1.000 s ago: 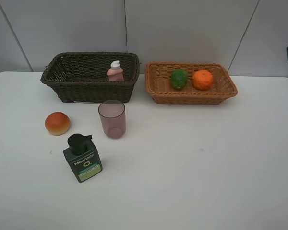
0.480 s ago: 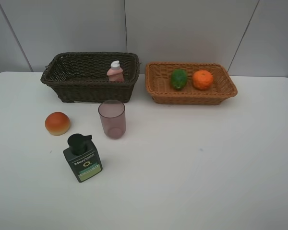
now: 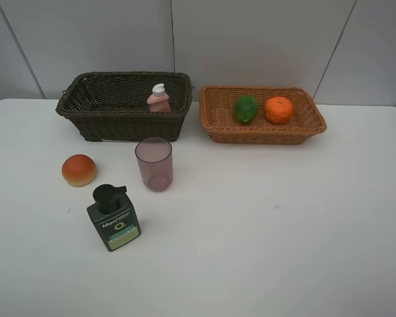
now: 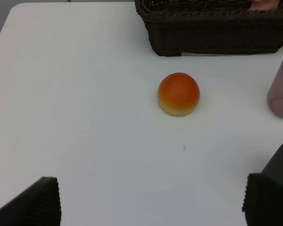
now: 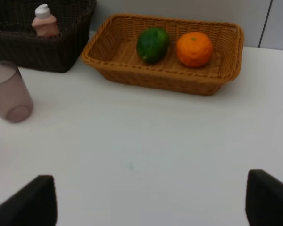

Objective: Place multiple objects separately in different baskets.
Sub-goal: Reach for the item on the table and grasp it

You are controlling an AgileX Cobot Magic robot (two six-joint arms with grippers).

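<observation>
I see my left gripper (image 4: pixel 151 207) with jaws spread wide and nothing between them. The peach-like fruit (image 4: pixel 178 93) sits on the table (image 4: pixel 85 117) ahead of them, well clear, with the dark basket (image 4: pixel 217 33) beyond it. My right gripper (image 5: pixel 148 202) is also parted and empty, and the tan basket (image 5: pixel 165 77) farther ahead holds the lime (image 5: pixel 152 44) and tangerine (image 5: pixel 194 48).

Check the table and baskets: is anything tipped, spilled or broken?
Nothing stands out. The cup stands upright on the table, the pink bottle upright in the dark basket, the lime and tangerine lie in the tan basket. The peach and pump bottle wait on the table, no spill.
</observation>
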